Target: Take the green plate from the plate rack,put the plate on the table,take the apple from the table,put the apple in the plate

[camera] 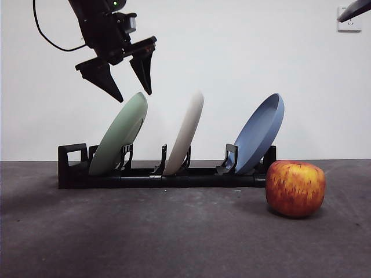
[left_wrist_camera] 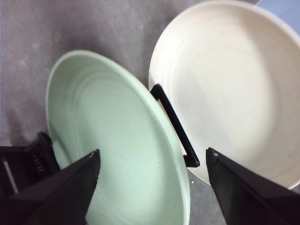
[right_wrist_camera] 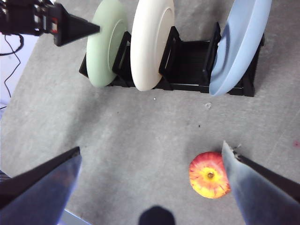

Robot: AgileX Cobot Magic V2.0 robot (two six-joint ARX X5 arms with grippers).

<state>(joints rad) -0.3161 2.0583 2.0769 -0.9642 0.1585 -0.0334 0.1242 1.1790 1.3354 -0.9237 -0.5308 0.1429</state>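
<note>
The table is carrying the plate rack, which is holding three tilted plates. The green plate is leaning in the slot at the rack's nine o'clock end, beside a cream plate and a blue plate. The left gripper is hovering spread wide, holding nothing, just above the green plate's rim, apparently not touching. The apple is sitting at the rack's three o'clock end. The right gripper is hanging wide open, empty, above the apple.

- The left gripper is matte black, with two pointed, wedge-shaped jaws.
- A black cable loops beside its boxy wrist.
- The right gripper has dark, tapering jaws with a bluish sheen.
</note>
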